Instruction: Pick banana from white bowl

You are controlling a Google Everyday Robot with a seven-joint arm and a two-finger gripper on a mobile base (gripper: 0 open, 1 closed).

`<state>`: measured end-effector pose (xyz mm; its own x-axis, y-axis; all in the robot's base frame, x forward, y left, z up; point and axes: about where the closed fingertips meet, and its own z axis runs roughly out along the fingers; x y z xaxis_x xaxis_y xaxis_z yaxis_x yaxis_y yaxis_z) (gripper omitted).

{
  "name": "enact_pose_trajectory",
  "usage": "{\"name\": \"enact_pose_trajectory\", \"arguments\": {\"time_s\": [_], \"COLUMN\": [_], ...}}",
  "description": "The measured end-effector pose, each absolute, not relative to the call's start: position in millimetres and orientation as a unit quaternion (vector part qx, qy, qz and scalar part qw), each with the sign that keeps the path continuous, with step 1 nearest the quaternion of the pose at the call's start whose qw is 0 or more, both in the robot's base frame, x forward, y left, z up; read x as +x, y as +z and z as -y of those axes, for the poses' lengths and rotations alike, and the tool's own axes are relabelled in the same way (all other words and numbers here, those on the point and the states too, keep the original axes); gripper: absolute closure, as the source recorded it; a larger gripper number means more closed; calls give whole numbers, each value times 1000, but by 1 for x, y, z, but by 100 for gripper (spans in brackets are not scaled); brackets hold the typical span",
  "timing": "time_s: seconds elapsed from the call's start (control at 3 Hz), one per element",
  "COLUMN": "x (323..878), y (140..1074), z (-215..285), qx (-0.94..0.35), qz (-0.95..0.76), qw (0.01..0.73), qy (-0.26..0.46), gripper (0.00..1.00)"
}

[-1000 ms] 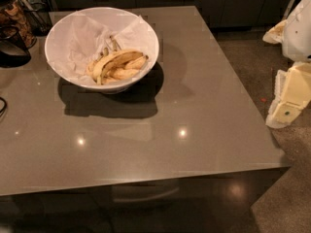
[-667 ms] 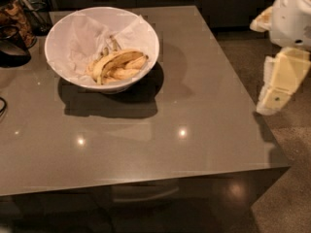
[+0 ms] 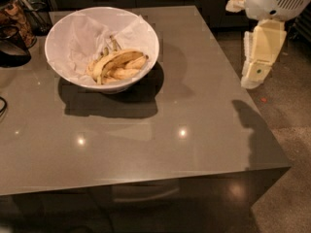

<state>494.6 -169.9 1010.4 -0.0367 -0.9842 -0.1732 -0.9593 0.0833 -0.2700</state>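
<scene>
The white bowl (image 3: 65, 30) stands at the far left of the grey table (image 3: 194, 115) and is lined with crumpled white paper. Several bananas lie in it. The banana (image 3: 116, 60), the longest one, is curved, yellow and brown-speckled, and lies on top of the shorter ones with its thin stem pointing toward the bowl's back. My gripper (image 3: 256, 76) hangs in the air at the upper right, over the table's right edge. It is well to the right of the bowl, apart from it, and holds nothing.
A dark pot (image 3: 10, 52) and a patterned jar (image 3: 12, 16) stand at the table's far left edge, beside the bowl. The table's right edge drops to speckled floor (image 3: 286, 144). Dark cabinets line the back.
My gripper has moved up and to the left, from beside the table's right edge to over it. The bowl and bananas have not moved.
</scene>
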Motion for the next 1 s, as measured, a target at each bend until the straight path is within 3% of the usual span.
{"name": "enact_pose_trajectory", "arguments": {"time_s": [1.0], "x": [540], "y": [1003], "z": [130], "qx": [-718], "qz": [-677], "qw": [155], "qy": [-43], "gripper": [0]}}
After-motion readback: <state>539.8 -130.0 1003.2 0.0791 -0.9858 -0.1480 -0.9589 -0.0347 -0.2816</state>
